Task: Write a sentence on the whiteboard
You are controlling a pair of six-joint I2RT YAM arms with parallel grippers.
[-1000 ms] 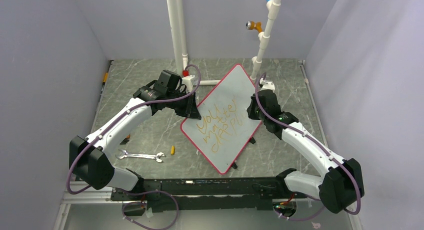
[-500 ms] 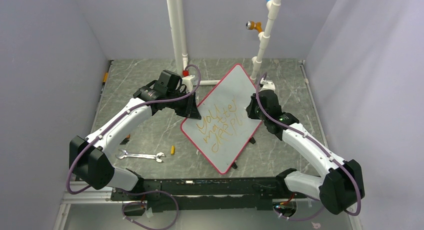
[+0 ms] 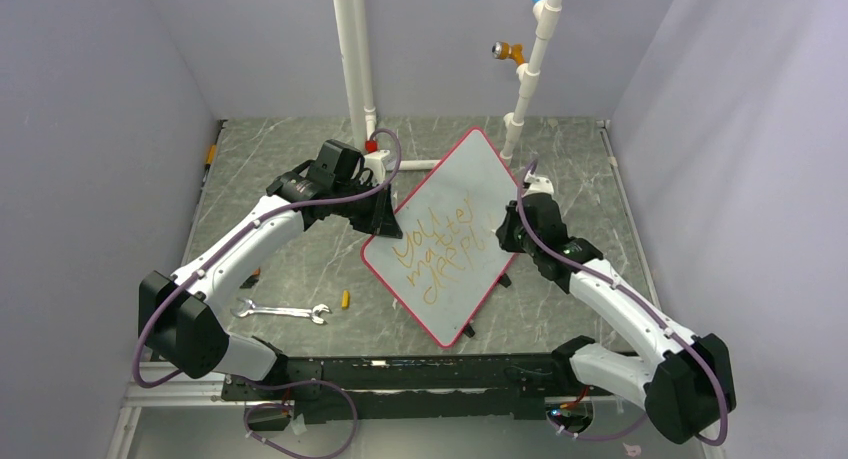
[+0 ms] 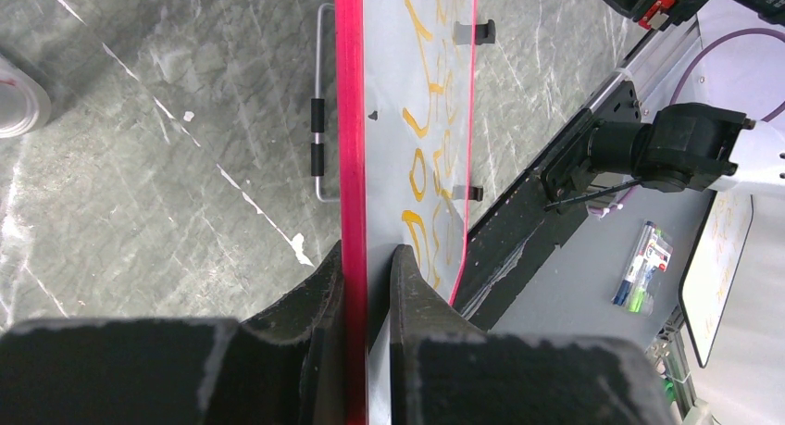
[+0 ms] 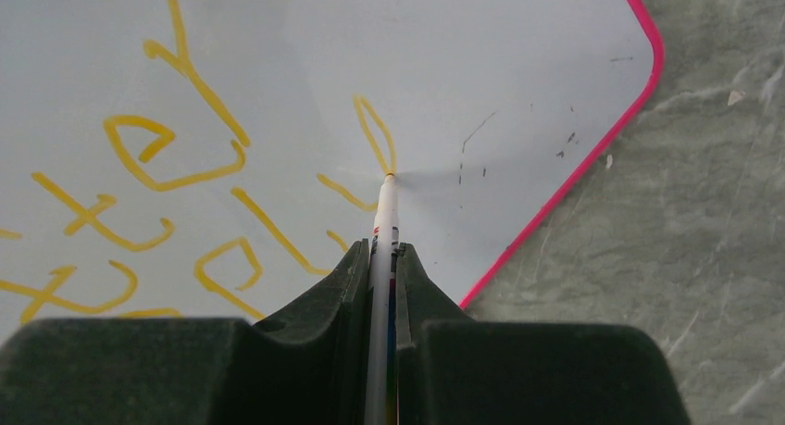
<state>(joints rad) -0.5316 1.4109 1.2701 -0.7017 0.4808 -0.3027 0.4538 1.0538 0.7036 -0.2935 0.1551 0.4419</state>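
Observation:
The whiteboard [image 3: 470,174], pale with a thin red rim, sits tilted like a diamond in the middle of the table. The sentence [image 3: 438,251] runs across it in slanted orange-yellow lines. My left gripper [image 3: 385,217] is shut on the board's left edge; in the left wrist view its fingers clamp the red rim [image 4: 350,119] from both sides at the left gripper [image 4: 368,251]. My right gripper [image 3: 497,237] is shut on a white marker [image 5: 382,223]. The marker's tip touches the board at the foot of a yellow loop [image 5: 375,133], near the board's right rim.
A silver wrench [image 3: 283,311] and a small yellow piece [image 3: 345,299] lie on the marble table at the front left. Two white pipe posts [image 3: 352,69] [image 3: 530,69] rise behind the board. Small black feet [image 3: 468,330] stick out under its near edge.
The right arm has shifted toward the near side along the board's right part, carrying the marker tip with it. The left arm and the board have stayed put.

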